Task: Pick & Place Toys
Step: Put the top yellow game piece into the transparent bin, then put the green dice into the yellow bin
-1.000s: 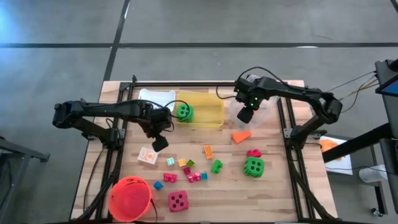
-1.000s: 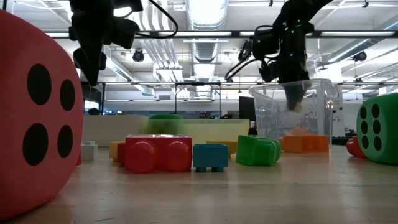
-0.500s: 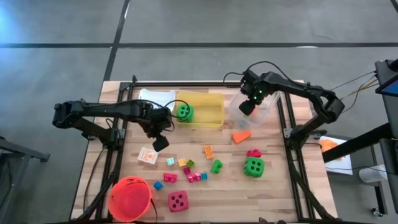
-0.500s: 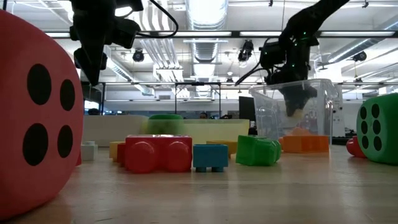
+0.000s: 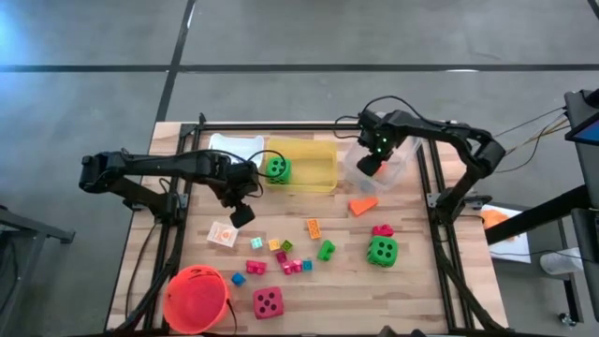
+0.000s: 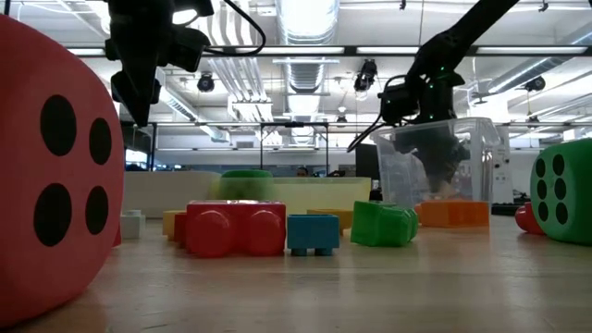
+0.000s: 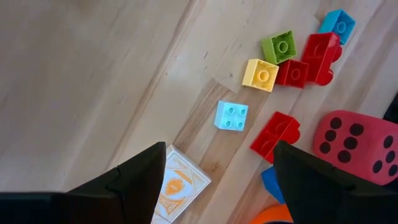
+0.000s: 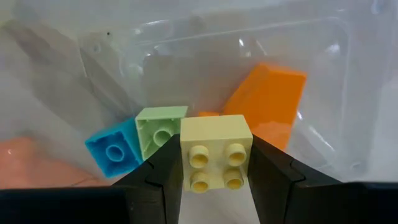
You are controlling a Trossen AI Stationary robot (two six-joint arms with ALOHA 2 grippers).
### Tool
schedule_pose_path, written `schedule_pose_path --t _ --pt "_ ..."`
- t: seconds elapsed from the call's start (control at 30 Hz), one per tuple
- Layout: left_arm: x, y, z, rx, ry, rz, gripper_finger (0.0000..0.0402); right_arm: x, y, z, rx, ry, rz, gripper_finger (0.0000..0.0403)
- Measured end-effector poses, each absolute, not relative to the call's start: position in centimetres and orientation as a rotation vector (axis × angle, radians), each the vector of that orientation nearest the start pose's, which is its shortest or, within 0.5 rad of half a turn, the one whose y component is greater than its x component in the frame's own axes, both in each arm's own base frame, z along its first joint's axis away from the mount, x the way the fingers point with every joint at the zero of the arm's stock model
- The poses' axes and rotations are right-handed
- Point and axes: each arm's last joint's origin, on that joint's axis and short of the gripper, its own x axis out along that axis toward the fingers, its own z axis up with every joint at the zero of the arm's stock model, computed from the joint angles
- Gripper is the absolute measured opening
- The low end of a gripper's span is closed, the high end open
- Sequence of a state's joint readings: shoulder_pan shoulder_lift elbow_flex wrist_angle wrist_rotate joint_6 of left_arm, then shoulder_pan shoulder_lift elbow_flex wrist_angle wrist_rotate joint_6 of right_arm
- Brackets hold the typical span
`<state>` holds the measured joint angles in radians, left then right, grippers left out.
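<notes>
Over the last second the right gripper has swung from the near side of the clear bin toward the far edge of the table and dropped down into the bin, while the left arm has not shifted. Its fingers are clamped on a pale yellow block, studs facing the wrist camera, with a pad pressed against each flank. Beneath that block, on the bin's floor, lie a light green block, a blue block and a larger orange block. In the low view the gripper shows dark through the bin's clear wall.

At the table's left side the left gripper hangs above the wood, its fingers spread wide and holding nothing. A white picture card lies below and between them; a light blue block, a yellow block, a green block and several red blocks lie farther on, toward the near edge.

One green die sits in the yellow bin at the far edge. An orange wedge lies on the tabletop just near of the clear bin. A second green die stands toward the right edge, and the pink-red die near the front edge, beside the orange-red bucket.
</notes>
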<state>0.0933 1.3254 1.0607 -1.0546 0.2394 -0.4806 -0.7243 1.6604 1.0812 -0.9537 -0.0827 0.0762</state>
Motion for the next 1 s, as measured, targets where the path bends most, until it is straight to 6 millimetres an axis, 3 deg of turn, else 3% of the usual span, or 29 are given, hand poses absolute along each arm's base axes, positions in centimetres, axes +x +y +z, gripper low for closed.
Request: schedule_pose_path --t 0.43,0.73,1.0 --pt "23.2 1.5 26.1 -0.638 1.306 0.201 0.0284 21.8 -18.5 18.6 0.666 1.404 -0.576 0.0136" --pt "23.3 1.5 26.1 -0.642 1.306 0.203 0.0284 21.7 -18.4 18.8 0.674 1.411 -0.566 0.0272" --pt "23.3 1.5 26.1 -0.643 1.306 0.202 0.0284 21.0 -17.9 21.0 0.674 1.338 -0.602 0.0341"
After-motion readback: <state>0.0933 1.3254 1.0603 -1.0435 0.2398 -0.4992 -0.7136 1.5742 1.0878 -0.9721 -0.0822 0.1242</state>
